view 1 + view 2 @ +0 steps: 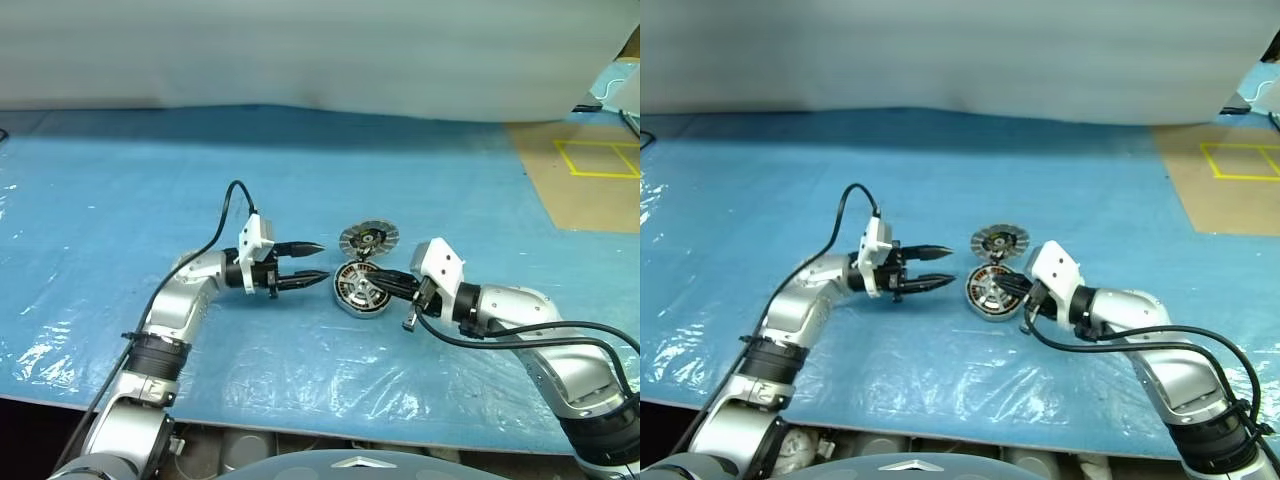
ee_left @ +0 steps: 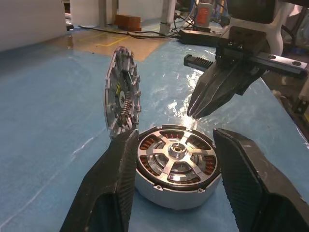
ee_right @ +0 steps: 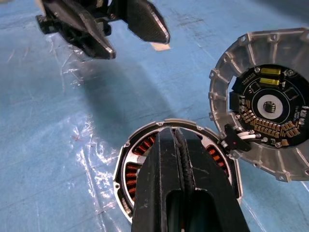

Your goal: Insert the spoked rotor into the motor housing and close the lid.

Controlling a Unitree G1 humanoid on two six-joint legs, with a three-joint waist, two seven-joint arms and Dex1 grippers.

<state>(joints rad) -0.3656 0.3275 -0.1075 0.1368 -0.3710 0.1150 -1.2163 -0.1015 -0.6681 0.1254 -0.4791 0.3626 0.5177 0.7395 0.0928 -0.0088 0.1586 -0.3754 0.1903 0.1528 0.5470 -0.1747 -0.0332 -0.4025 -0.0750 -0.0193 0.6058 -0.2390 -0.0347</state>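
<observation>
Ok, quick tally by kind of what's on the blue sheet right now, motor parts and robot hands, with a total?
Motor housings: 1, the motor housing, silver with copper windings
Spoked rotors: 1, the spoked rotor, already seated in the housing
Lids: 1, the lid, standing open at the housing's edge
Hands: 2, the left hand open, the right hand shut
Total: 5
</observation>
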